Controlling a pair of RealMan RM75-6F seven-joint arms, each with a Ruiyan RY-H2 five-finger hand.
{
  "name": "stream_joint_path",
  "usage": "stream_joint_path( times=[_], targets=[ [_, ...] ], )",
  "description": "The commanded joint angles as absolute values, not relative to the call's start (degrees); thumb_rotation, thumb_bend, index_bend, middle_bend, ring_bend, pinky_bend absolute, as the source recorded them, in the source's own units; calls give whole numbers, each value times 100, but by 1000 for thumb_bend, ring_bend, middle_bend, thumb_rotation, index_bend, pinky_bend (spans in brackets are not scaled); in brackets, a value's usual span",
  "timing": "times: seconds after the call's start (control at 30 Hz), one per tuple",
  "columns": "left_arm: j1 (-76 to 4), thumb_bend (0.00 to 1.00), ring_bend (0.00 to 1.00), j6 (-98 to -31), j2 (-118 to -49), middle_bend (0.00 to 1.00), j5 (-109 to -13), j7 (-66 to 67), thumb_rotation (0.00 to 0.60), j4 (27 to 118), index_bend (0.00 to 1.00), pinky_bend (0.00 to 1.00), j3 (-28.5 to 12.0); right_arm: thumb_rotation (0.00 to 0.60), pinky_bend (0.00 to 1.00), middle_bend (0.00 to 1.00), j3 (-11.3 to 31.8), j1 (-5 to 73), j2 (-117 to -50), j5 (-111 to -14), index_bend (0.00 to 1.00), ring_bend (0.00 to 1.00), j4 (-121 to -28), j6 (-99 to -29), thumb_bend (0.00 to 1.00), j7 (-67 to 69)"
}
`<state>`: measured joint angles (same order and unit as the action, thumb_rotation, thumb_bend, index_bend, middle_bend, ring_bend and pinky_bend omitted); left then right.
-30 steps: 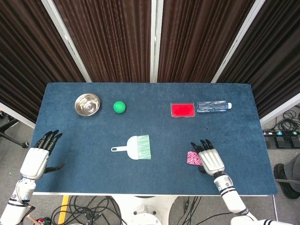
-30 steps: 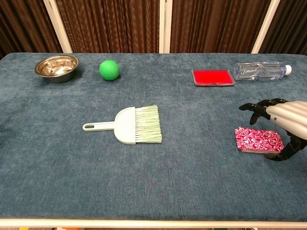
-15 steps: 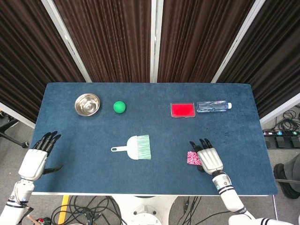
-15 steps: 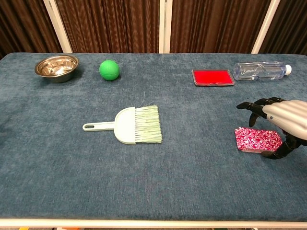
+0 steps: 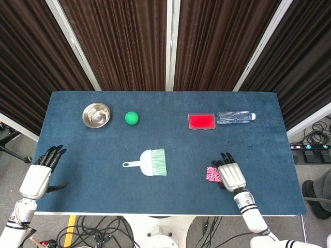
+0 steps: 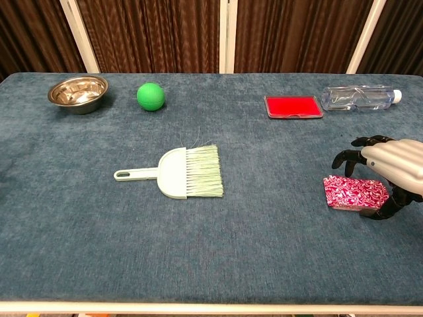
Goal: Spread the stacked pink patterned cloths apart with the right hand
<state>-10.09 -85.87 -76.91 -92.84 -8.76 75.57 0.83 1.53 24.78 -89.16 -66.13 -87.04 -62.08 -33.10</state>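
Right hand (image 6: 390, 168) fingers curled inward over stacked pink patterned cloths (image 6: 353, 193).

1. Open blue felt surface (image 6: 277, 218) between the pale green hand brush (image 6: 178, 173) and the stacked pink patterned cloths (image 6: 354, 192).
2. Farther back, well apart: red flat rectangular tray (image 6: 293, 106) beside clear plastic bottle (image 6: 360, 98).
3. Far left: steel bowl (image 6: 78, 93), green ball (image 6: 151, 96).

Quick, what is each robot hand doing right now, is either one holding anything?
Left robot hand: open, fingers apart, holding nothing.
Right robot hand: arched over the pink patterned cloths, fingers curled; whether it grips them cannot be told.
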Motion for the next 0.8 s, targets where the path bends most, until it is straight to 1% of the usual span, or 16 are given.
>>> stream_joint_path(
  times=[0.03, 0.4, 0.8],
  targets=[
    [-1006, 0, 29, -8588, -7692, 45, -9284, -883, 600, 7553, 80, 227, 85, 600, 0, 311, 152, 2484, -8927, -6591, 244, 20, -8701, -6200, 125, -3333],
    [-1002, 0, 29, -8577, -7697, 45, -9281, -902, 600, 7534, 80, 227, 88, 600, 0, 361, 148, 2466, -8978, -6608, 322, 45, -8678, -6271, 126, -3315],
    [-992, 0, 29, -8562, -7694, 45, -9280, -931, 600, 7527, 81, 227, 103, 600, 0, 393, 178, 2452, -9022, -6656, 362, 58, -8655, -6368, 159, -3286]
  ],
)
